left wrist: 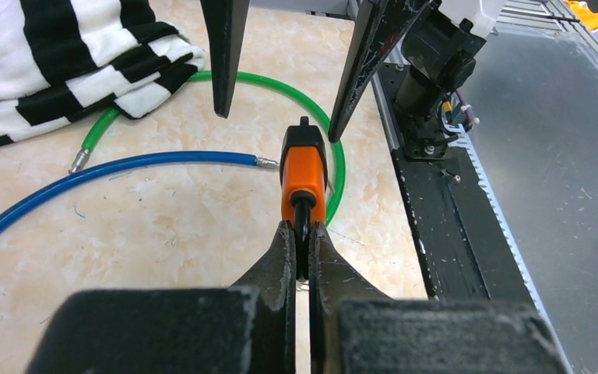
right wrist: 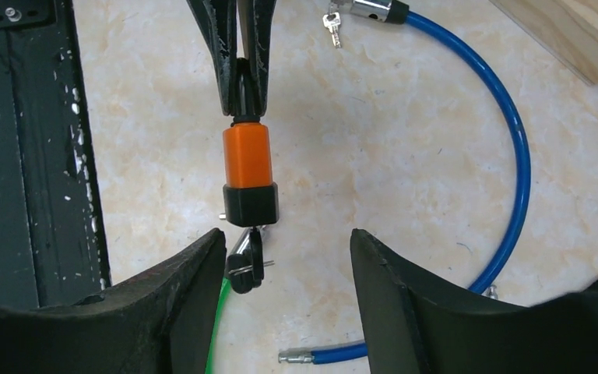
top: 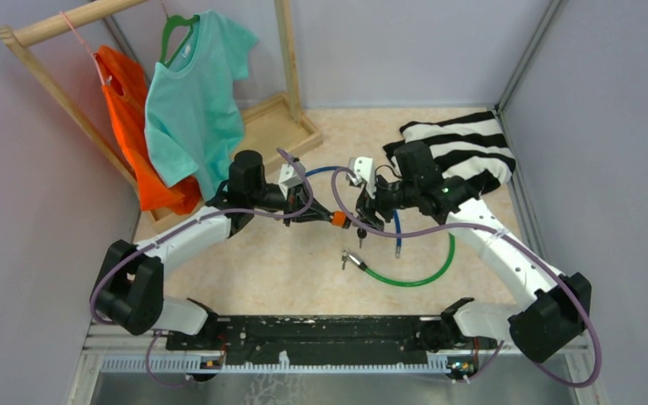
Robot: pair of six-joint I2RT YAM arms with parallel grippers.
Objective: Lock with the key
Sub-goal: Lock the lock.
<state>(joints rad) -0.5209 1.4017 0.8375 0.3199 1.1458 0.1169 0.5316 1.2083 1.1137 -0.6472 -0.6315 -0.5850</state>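
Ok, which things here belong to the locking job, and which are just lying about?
Job: orange lock, left hand shut on it, open right hand, key, probably blue cable and green cable.
Lying about: striped cloth, wooden rack, orange shirt, teal shirt.

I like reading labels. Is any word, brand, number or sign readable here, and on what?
None can be read. The orange and black plastic lock body shows no marking; the small silver key is too small to tell; the black base rail bears only white scuffs.

Left tool (left wrist: 301, 234) clamped, right tool (right wrist: 286, 241) spread.
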